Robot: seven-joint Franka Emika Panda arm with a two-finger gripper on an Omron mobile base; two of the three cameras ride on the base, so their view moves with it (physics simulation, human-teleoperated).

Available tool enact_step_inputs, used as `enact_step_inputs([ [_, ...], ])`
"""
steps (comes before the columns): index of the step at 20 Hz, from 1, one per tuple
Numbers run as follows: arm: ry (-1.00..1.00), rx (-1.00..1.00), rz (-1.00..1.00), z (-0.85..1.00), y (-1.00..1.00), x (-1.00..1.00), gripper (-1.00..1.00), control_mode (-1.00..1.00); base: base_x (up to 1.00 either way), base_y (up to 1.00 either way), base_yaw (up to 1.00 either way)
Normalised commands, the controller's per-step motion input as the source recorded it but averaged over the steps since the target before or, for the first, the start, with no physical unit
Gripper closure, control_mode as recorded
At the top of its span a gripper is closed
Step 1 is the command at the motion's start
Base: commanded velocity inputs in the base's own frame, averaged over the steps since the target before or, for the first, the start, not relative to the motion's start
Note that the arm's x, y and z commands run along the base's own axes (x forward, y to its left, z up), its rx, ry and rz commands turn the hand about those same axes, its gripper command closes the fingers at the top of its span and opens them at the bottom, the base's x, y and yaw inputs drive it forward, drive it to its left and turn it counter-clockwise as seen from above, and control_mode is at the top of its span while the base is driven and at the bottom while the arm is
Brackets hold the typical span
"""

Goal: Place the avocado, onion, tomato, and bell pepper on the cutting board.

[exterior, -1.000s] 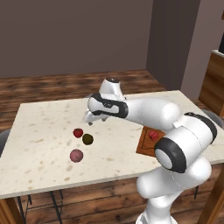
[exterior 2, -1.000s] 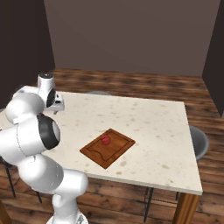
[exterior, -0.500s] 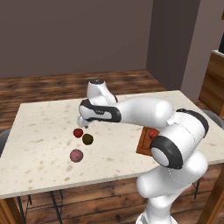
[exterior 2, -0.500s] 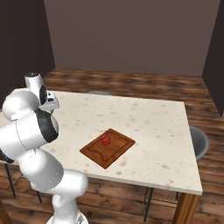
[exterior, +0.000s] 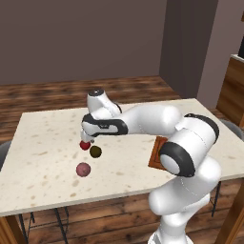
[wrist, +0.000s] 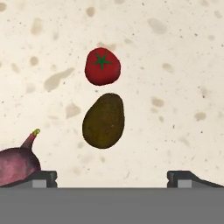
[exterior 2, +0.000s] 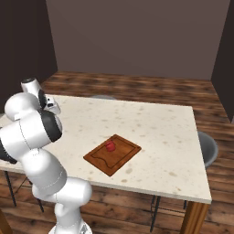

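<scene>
End effector (wrist: pixel 112 175) spread wide, empty, above avocado (wrist: pixel 103 120); tomato (wrist: pixel 102 66) just beyond, onion (wrist: pixel 18 164) beside. Bell pepper (exterior 2: pixel 110 146) on cutting board (exterior 2: pixel 112 154); worktop (exterior 2: pixel 160 132) speckled.

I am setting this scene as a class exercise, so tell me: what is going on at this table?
A white robot arm hangs its two-finger gripper over three vegetables on the speckled table: a red tomato with a green star top, a dark olive avocado close beside it, and a pink-maroon onion off to one side. The fingers stand wide apart and hold nothing. One red item already lies on the reddish-brown wooden cutting board, so three vegetables remain to be moved.
</scene>
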Motion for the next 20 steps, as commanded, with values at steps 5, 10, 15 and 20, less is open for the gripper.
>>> enact_step_inputs([
  [5, 0.0, 0.0, 0.0, -0.04, 0.1, 0.21, -1.0, -1.0, 0.0, 0.0, 0.0],
  [10, 0.0, 0.0, 0.0, -0.11, 0.14, 0.04, -1.0, -1.0, 0.0, 0.0, 0.0],
  [15, 0.0, 0.0, 0.0, -0.17, 0.05, 0.01, -1.0, -1.0, 0.0, 0.0, 0.0],
  [20, 0.0, 0.0, 0.0, -0.19, 0.0, 0.04, -1.0, -1.0, 0.0, 0.0, 0.0],
])
